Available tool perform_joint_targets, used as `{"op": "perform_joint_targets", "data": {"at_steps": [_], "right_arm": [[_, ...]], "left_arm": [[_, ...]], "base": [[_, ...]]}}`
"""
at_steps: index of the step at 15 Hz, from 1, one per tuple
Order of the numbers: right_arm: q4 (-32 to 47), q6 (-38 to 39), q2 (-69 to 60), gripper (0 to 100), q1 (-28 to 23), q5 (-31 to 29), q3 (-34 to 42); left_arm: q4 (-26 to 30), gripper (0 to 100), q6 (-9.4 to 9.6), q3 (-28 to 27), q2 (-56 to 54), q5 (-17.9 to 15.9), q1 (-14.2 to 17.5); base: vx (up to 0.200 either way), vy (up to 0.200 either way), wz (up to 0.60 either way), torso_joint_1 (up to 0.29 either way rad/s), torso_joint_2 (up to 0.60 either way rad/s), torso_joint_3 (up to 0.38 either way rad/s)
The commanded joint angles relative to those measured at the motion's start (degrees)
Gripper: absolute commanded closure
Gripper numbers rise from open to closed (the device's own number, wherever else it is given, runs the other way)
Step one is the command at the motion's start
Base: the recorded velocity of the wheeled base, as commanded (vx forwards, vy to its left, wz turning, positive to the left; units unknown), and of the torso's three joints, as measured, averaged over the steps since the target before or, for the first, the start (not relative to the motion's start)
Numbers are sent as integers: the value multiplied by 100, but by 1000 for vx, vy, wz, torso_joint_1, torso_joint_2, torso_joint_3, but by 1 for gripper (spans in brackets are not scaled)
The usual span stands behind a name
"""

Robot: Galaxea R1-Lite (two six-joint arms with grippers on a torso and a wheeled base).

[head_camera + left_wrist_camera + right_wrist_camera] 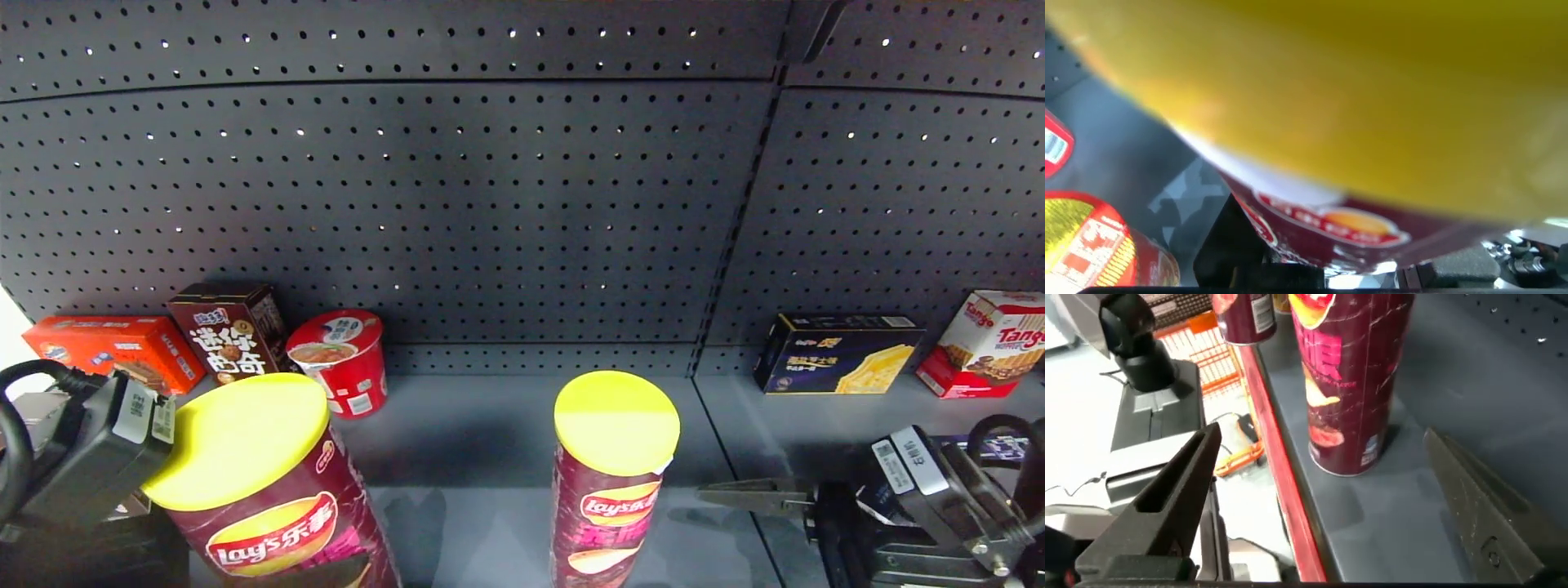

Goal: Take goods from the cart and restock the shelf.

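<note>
My left jaws grip a chips can (269, 482), lower left; right jaws gape wide beside the standing can (614, 474) on the shelf (490, 425).

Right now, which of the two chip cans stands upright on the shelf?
The middle can: upright on the shelf, ahead of the open right end effector, which isn't touching it. The left can leans tilted.

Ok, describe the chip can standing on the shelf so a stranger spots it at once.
Find the grey shelf under the pegboard. Near the middle of its front edge, a maroon chip can with a yellow lid stands upright. Its twin to the left is tilted, off the shelf.
</note>
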Motion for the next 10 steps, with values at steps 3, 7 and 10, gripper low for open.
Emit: {"op": "perform_joint_targets", "data": {"at_steps": [3, 7, 10], "right_arm": [[1287, 1, -958, 0, 57, -260, -644], [2474, 1, -1784, 0, 39, -647, -1145], [3151, 9, -2250, 0, -5, -884, -1391]], "left_arm": [[-23, 100, 8, -449, 397, -17, 1], [-23, 100, 25, -844, 836, -8, -8], [-23, 100, 87, -1152, 1214, -43, -104]], "base": [[0, 0, 0, 0, 0, 0], [0, 0, 0, 0, 0, 0], [0, 0, 0, 0, 0, 0]]}}
